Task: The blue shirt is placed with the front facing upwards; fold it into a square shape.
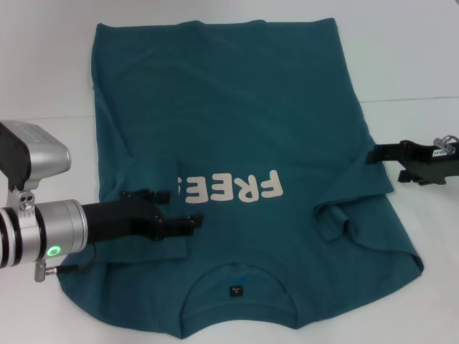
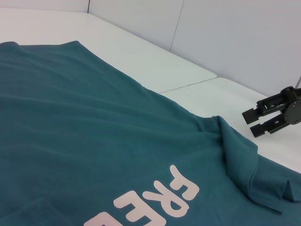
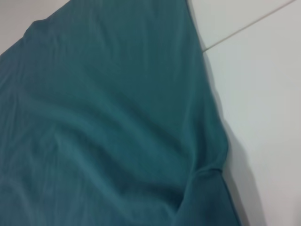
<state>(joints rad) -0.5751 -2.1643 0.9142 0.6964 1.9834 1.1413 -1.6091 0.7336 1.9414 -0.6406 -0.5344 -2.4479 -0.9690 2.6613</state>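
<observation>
The blue shirt [image 1: 237,107] lies flat on the white table [image 1: 416,64], front up, with the collar [image 1: 240,271] and its dark label [image 1: 234,291] nearest me. The cream lettering [image 1: 237,188] shows on the chest. The sleeve on my left is folded in over the chest and covers the end of the lettering. The sleeve on my right [image 1: 337,222] is bunched inward. My left gripper [image 1: 185,208] hovers over the folded left sleeve, fingers apart. My right gripper [image 1: 369,155] is open and empty at the shirt's right edge; it also shows in the left wrist view [image 2: 250,122].
A seam [image 1: 409,100] runs across the table to the right of the shirt. A pale wall [image 2: 235,37] rises behind the table. Bare table lies on both sides of the shirt.
</observation>
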